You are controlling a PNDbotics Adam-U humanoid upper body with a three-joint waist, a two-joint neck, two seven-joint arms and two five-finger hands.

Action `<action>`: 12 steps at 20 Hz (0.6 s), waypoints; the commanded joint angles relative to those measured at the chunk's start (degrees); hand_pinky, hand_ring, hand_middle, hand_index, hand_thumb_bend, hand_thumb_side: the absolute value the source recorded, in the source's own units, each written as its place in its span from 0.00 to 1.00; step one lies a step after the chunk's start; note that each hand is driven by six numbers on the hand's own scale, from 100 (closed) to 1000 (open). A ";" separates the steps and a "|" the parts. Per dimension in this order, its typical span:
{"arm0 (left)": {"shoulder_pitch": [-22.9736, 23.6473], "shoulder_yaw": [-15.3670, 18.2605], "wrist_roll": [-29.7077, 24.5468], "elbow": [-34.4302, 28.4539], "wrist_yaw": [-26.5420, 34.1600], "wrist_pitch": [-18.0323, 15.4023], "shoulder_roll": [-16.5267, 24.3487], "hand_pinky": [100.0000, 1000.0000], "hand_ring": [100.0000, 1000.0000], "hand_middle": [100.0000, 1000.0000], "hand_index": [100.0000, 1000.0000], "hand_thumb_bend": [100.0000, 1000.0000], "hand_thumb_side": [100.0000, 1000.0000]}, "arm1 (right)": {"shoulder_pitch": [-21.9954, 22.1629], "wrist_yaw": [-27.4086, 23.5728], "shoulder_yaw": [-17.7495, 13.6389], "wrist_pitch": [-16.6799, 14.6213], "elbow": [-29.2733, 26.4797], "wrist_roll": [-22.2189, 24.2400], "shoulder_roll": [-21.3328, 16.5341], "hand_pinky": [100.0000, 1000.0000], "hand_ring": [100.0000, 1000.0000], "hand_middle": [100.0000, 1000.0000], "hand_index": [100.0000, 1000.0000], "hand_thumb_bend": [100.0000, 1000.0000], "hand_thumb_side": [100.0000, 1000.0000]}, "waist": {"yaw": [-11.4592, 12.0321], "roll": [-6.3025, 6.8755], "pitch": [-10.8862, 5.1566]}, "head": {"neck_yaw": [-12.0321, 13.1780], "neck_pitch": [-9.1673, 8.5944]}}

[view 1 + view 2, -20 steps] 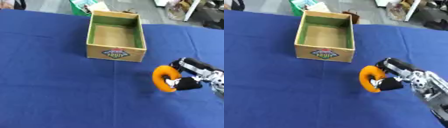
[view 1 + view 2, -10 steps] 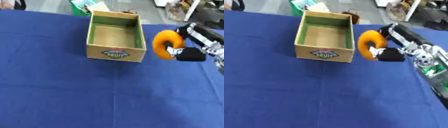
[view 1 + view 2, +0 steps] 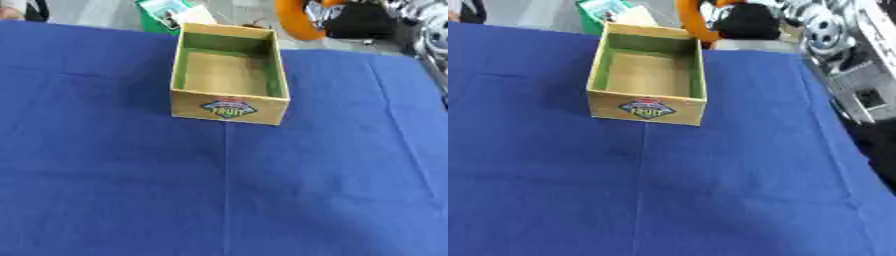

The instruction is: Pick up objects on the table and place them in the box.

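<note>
Right hand carrying an orange ring

The right hand [image 3: 354, 20] is gripping the orange ring-shaped object [image 3: 293, 22] high above the table, to the right of the open cardboard box [image 3: 229, 107].

Lab or workshop, blue-clothed table [image 3: 105, 190], grey floor [image 3: 96, 12]

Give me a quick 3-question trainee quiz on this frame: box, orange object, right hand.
1. True or false: the orange ring lies on the blue tablecloth.
2. Which hand carries the ring? A) left hand B) right hand C) a person's hand
3. Fill in: the inside of the cardboard box holds ____.

Key
1. False: it is held up at the top edge of the view, to the right of the box.
2. B
3. Nothing visible: only its bare floor and green inner walls show.
</note>
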 commanded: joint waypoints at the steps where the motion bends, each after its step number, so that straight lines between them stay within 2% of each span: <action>1: -0.22 -0.33 -0.36 -1.25 0.36 -0.03 0.77 0.41 0.27 0.34 0.60 0.00 0.76 | -4.73 3.45 0.94 -0.01 5.27 0.83 2.78 0.72 0.70 0.40 0.62 0.00 0.47 | 0.13 0.42 -0.85 | -0.51 0.24; 6: -0.19 -0.59 -0.78 -1.25 0.57 -0.03 0.51 0.41 0.27 0.34 0.60 0.00 0.76 | -11.17 6.64 2.99 -0.22 14.44 -0.80 8.67 0.72 0.70 0.40 0.63 0.00 0.47 | 0.46 0.73 -0.66 | 0.21 0.07; 12: -0.23 -0.78 -1.07 -1.25 0.88 -0.03 0.16 0.41 0.27 0.34 0.60 0.00 0.76 | -15.09 10.59 4.57 0.12 26.10 -4.96 14.47 0.72 0.70 0.41 0.63 0.00 0.48 | 0.96 1.04 -0.58 | 1.68 -0.81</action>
